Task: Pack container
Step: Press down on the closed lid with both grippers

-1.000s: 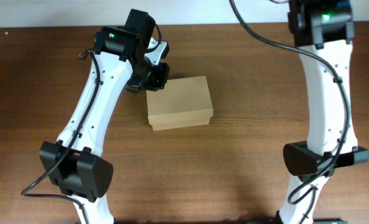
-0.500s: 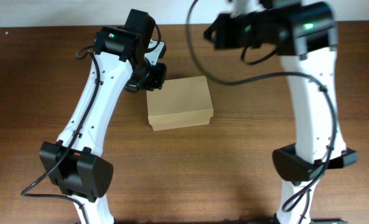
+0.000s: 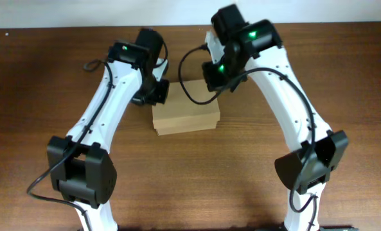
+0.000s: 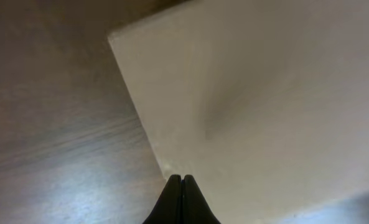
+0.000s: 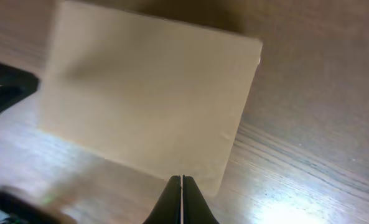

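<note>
Fingers of the left gripper point(image 4: 182, 182) are pressed together into a single black point with nothing between them. In the left wrist view that point sits right at the edge of the small tan-brown rectangular cardboard box point(image 4: 265, 93), close to one of its corners; whether it touches the cardboard cannot be told. From overhead, the white left arm point(image 3: 106, 109) reaches in from the near left, and its gripper point(image 3: 157, 92) hangs at the box's far left corner. The box point(image 3: 185, 110) lies on the dark brown wooden table point(image 3: 241, 167) in the middle, between the two arms, its flap lid flat and shut on top. To the right, the white right arm point(image 3: 293, 109) bends over from the near right, with its gripper point(image 3: 214, 78) above the box's far right corner. Its fingers point(image 5: 182, 182) are likewise closed tight and empty, their tip over the lid's edge in the right wrist view, where the left gripper shows as a dark shape beyond the box.
</note>
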Robot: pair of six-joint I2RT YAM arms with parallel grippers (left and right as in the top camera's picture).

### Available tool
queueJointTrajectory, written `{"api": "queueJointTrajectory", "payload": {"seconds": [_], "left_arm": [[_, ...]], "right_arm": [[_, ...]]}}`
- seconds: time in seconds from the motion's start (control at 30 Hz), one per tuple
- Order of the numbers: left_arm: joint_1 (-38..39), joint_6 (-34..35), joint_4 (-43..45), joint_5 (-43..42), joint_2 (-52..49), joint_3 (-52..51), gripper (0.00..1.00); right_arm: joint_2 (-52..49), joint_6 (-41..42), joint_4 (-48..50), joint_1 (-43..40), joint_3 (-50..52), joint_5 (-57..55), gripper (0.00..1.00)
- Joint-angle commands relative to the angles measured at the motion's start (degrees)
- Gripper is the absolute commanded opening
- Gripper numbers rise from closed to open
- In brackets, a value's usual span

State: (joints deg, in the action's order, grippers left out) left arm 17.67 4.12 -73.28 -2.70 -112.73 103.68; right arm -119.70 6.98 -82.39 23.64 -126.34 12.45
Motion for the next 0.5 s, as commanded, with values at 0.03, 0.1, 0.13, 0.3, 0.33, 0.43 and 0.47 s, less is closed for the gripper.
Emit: {"api": "queueJointTrajectory", "payload": {"seconds": [0.03,0.1,0.13,0.3,0.33,0.43,0.47], "left_arm": [[-0.20,0.57,2.93,-0.42,0.94,-6.49,0.02],[-0.20,0.59,4.52,-1.07,0.94,-9.11,0.02],[-0.20,0.59,5.22,-1.18,0.94,-10.23,0.02],[-0.20,0.61,6.95,-2.05,0.94,-13.31,0.02],[-0.20,0.61,7.17,-2.03,0.94,-13.53,0.02],[-0.20,0.59,7.67,-2.01,0.94,-13.64,0.02],[-0.20,0.59,7.87,-2.01,0.96,-13.55,0.02]], "right_arm": [[0.07,-0.26,4.00,0.20,9.01,-1.46,0.04],[0.07,-0.09,6.47,0.20,13.79,-1.27,0.04],[0.07,-0.09,7.39,0.20,15.58,-0.90,0.04],[0.07,0.96,12.63,0.46,24.00,0.07,0.04],[0.07,0.98,13.57,0.46,25.33,0.39,0.04],[0.07,0.92,15.69,0.39,27.65,0.48,0.04],[0.09,0.92,16.15,0.37,27.56,0.39,0.04]]}}
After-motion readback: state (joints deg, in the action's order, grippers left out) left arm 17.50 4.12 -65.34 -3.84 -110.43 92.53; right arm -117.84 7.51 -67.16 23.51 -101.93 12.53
